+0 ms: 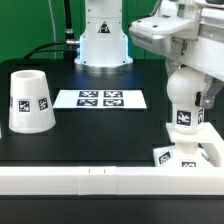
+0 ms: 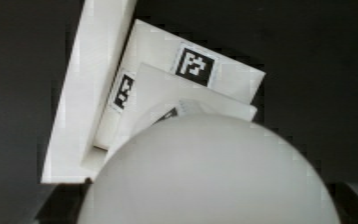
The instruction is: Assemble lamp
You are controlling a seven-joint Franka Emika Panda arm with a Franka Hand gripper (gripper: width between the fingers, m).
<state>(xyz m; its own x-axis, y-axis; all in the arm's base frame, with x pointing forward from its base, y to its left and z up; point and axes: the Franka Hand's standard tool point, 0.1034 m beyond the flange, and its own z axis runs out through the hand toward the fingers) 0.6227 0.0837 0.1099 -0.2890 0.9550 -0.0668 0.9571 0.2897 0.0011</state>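
The white bulb [image 1: 184, 100] stands upright with its round head up and a tag on its stem, right over the small square base [image 1: 186, 155] at the front of the exterior view's right. I cannot tell whether the stem touches the base. My gripper [image 1: 185, 76] comes down from above and is shut on the bulb's head. In the wrist view the bulb's head [image 2: 202, 165] fills the space between the jaws, and the tagged base [image 2: 190, 72] lies beyond it. The large tapered shade [image 1: 30, 102] stands mouth down at the exterior view's left.
The marker board [image 1: 100, 99] lies flat in the middle of the black table. A white rail [image 1: 90, 181] runs along the table's front edge, and the base sits against it [image 2: 91, 90]. The arm's white pedestal [image 1: 103, 45] stands at the back.
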